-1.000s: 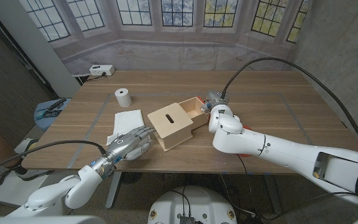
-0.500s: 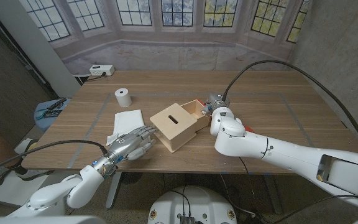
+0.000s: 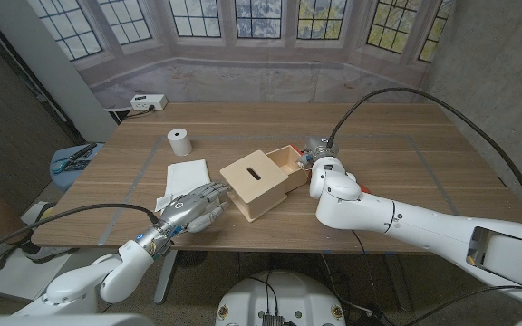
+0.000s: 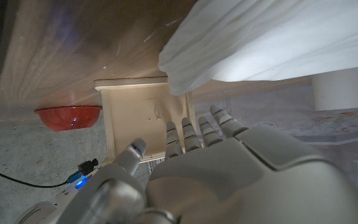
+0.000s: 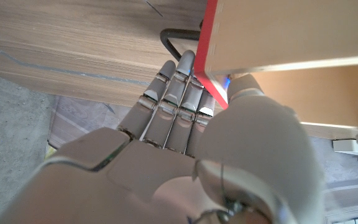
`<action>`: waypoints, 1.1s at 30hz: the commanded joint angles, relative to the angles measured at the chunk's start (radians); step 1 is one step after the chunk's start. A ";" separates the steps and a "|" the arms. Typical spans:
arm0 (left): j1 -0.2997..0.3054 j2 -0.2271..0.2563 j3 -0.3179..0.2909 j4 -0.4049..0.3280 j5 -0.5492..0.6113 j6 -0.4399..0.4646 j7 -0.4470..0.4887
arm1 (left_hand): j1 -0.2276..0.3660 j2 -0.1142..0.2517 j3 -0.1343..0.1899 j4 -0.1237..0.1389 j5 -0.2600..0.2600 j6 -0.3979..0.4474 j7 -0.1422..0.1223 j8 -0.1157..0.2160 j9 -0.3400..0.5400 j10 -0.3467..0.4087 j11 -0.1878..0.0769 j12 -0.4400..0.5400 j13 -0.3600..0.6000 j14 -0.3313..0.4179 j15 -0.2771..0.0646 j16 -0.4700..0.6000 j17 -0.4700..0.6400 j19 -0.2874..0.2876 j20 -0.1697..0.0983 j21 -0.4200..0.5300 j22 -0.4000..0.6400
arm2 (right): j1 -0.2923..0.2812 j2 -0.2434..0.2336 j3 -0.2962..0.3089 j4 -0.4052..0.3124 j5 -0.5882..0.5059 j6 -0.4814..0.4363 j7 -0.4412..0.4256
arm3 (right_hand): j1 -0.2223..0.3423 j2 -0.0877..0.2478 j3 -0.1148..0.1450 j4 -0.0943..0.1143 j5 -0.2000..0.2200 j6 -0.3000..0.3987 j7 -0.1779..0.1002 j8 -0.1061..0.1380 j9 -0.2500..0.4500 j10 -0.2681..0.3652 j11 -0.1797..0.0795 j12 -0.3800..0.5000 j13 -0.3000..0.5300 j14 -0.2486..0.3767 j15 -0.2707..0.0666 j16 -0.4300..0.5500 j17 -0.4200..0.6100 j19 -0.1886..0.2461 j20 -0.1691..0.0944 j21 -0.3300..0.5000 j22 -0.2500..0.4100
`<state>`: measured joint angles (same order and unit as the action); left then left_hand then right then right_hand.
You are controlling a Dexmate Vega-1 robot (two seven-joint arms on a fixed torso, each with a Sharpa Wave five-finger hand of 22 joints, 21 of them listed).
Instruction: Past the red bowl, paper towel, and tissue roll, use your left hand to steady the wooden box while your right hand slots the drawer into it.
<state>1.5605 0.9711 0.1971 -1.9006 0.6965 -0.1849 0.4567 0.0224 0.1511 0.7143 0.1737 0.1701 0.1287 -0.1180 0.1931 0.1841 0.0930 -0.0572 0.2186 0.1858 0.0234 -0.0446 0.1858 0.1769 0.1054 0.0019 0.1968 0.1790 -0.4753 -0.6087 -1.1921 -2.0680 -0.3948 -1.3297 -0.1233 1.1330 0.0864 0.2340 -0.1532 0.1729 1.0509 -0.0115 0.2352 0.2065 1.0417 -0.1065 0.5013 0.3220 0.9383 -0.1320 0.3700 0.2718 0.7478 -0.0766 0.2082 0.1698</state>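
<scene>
Sliding no further in over the last second, the open pale plywood drawer [image 3: 288, 162] still sits partway in the slotted light wooden box [image 3: 255, 183], which has turned and shifted slightly towards the table's middle in the head view. The right hand [image 3: 316, 156] pushes at the drawer's far end; the left hand [image 3: 193, 207], fingers loosely spread, braces the box's near-left side beside the folded white paper towel [image 3: 182, 178]. The white tissue roll [image 3: 179, 141] stands well apart.

From the left wrist, fingertips [image 4: 194, 134] reach the box wall, the red bowl [image 4: 68, 116] beyond.

From the right wrist, fingers [image 5: 174, 93] lie pressed together against the drawer's red-edged end. Insertion looks only partly complete.
</scene>
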 commanded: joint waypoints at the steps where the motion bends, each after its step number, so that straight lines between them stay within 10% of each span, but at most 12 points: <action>1: -0.016 -0.014 0.019 0.001 -0.001 0.008 0.005 | -0.007 0.005 -0.001 0.001 0.005 0.009 0.002 0.000 0.001 0.007 0.000 -0.003 0.004 0.005 -0.004 0.001 0.003 0.004 0.001 0.008 0.002 | -0.001 0.003 -0.007 -0.019 -0.014 -0.015 -0.007 | 0.022 0.030 -0.003 -0.001 0.006 0.064 -0.061 0.001 0.005 0.009 -0.011 0.002 0.003 0.008 -0.092 -0.001 0.004 0.008 -0.019 -0.005 0.004; 33: -0.061 -0.029 0.061 0.027 -0.015 0.004 0.017 | -0.003 0.005 0.001 -0.002 0.005 0.019 0.004 0.000 0.001 0.012 0.000 -0.004 0.004 0.010 -0.004 0.000 0.002 0.005 0.002 0.008 0.002 | 0.035 0.023 -0.038 -0.059 -0.050 -0.066 0.117 | 0.008 0.030 -0.010 0.006 0.004 0.038 -0.053 -0.012 0.005 -0.011 0.003 -0.008 0.006 -0.008 -0.083 -0.012 0.004 -0.001 -0.005 -0.008 0.004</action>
<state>1.5159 0.9460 0.2438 -1.8823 0.6866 -0.1793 0.4718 0.0224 0.1511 0.7144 0.1737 0.1701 0.1340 -0.1126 0.1932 0.1844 0.0929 -0.0572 0.2144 0.1861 0.0288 -0.0500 0.1858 0.1771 0.1054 0.0019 0.1968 0.1790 -0.4517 -0.5911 -1.2276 -2.1190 -0.4147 -1.3830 -0.0917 1.1315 0.0880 0.2270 -0.1517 0.1740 1.0476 -0.0156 0.2257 0.2072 1.0395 -0.1085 0.4934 0.3229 0.9383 -0.1320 0.3599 0.2715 0.7478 -0.0766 0.2033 0.1698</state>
